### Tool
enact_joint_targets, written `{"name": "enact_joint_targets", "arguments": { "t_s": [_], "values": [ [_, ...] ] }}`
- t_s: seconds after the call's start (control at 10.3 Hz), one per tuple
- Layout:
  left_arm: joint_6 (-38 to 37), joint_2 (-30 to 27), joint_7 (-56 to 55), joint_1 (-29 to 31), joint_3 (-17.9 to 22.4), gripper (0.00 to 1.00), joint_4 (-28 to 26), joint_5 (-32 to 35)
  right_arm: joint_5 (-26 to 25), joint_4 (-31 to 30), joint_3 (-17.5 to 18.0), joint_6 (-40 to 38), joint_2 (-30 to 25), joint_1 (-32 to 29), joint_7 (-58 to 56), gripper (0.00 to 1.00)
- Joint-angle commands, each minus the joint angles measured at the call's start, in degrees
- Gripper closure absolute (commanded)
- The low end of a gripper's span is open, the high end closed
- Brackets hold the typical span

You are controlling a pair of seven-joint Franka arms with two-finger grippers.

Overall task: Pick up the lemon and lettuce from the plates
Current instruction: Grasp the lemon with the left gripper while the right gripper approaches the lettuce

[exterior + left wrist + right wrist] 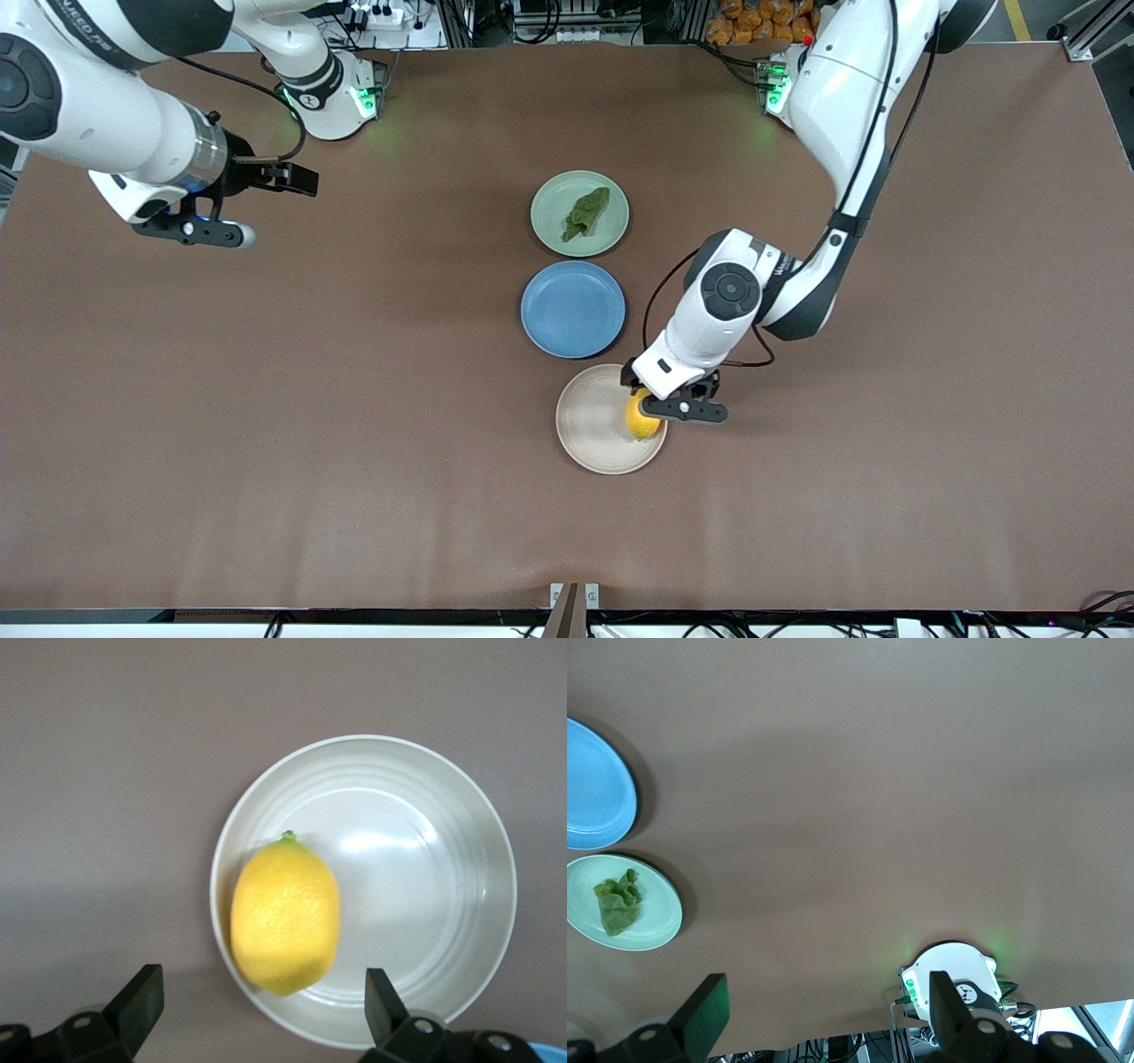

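The yellow lemon [642,423] lies on the beige-cream plate [594,434], at the plate's edge toward the left arm's end. My left gripper [660,403] hangs open just over the lemon; in the left wrist view the lemon [285,917] sits on the plate [425,904] ahead of the two spread fingertips [142,997]. The dark green lettuce [586,213] lies on the pale mint plate [554,217], farthest from the front camera. My right gripper [190,232] is open and empty, waiting high over the table at the right arm's end; its wrist view shows the lettuce [618,902] far off.
An empty blue plate [572,309] sits between the mint plate and the beige plate; it also shows in the right wrist view [594,788]. The two arm bases [332,102] stand along the table edge farthest from the front camera. Bare brown tabletop surrounds the plates.
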Motion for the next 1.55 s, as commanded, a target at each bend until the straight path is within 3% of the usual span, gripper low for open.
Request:
{"name": "enact_joint_targets", "arguments": {
  "t_s": [0.0,0.29,0.77,0.97,1.06,1.16,1.45],
  "values": [
    [5.5,3.3,-2.4,-0.9,0.7,0.0,1.6,1.9,0.9,-1.2,-0.3,1.3,-0.4,2.6,2.9,0.0],
    [12.0,5.9,-4.3,-1.5,0.8,0.0,1.8,1.9,1.0,-1.2,-0.3,3.6,0.9,7.6,8.8,0.0],
    [12.5,6.9,-5.4,-1.5,1.2,0.0,2.8,1.9,1.1,-1.1,-0.3,8.0,4.2,14.5,15.9,0.0],
    [12.7,7.0,-7.3,-1.5,1.1,0.64,2.7,1.9,3.0,-1.1,-0.3,11.8,5.9,17.1,20.6,0.0],
    [12.7,7.3,-8.5,-1.6,1.2,0.87,2.7,1.9,3.0,-1.1,-0.3,13.9,6.9,18.6,22.3,0.0],
    [12.7,7.3,-8.5,-1.6,1.1,1.0,2.6,2.0,3.1,-1.0,-0.3,15.2,7.8,19.9,23.3,0.0],
    [12.7,6.4,-8.7,-1.5,1.2,1.0,2.6,2.0,3.1,-1.1,-0.3,19.6,11.3,24.0,28.4,0.0]
  ]
}}
